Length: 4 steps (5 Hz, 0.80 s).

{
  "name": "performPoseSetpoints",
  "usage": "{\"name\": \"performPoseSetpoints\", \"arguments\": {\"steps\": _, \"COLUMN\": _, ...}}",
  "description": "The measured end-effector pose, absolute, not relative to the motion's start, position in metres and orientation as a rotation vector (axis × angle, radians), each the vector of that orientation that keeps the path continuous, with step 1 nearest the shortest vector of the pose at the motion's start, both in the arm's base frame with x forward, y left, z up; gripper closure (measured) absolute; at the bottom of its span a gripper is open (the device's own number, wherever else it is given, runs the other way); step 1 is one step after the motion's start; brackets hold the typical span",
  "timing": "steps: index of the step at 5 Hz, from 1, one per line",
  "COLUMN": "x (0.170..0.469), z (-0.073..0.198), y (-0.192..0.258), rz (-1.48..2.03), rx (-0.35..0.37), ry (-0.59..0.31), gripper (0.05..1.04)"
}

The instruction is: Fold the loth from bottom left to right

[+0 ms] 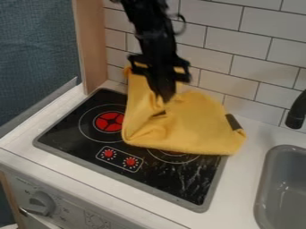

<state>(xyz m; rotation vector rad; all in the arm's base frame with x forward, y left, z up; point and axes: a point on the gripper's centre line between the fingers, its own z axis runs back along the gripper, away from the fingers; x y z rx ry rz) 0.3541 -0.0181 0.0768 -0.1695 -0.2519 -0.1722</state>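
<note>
Black stovetop (65, 129) partly under rumpled yellow cloth (194, 123); gripper (165, 96) over cloth, jaws pinch it.

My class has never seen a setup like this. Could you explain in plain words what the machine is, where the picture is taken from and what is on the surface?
The machine is a black robot arm, entering from the top edge, with a black gripper pointing down. One fixed camera looks down at a slant on a toy kitchen.

A yellow cloth lies rumpled across a black toy stovetop with red markings, one corner reaching onto the white counter. To the right is a grey sink. The gripper is at the cloth's bunched part, and it holds it.
</note>
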Motion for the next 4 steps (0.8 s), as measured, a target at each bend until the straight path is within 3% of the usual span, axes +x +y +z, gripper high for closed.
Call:
{"name": "performPoseSetpoints", "arguments": {"steps": 2, "x": 0.352, "z": 0.028, "y": -0.033, "rz": -0.206, "rx": -0.148, "ry": -0.192, "gripper": 1.032}}
{"name": "performPoseSetpoints", "arguments": {"steps": 3, "x": 0.352, "z": 0.026, "y": -0.033, "rz": -0.207, "rx": -0.149, "ry": -0.202, "gripper": 1.009}}
{"name": "performPoseSetpoints", "arguments": {"steps": 4, "x": 0.349, "z": 0.025, "y": -0.031, "rz": -0.184, "rx": -0.139, "ry": -0.187, "gripper": 0.855}}
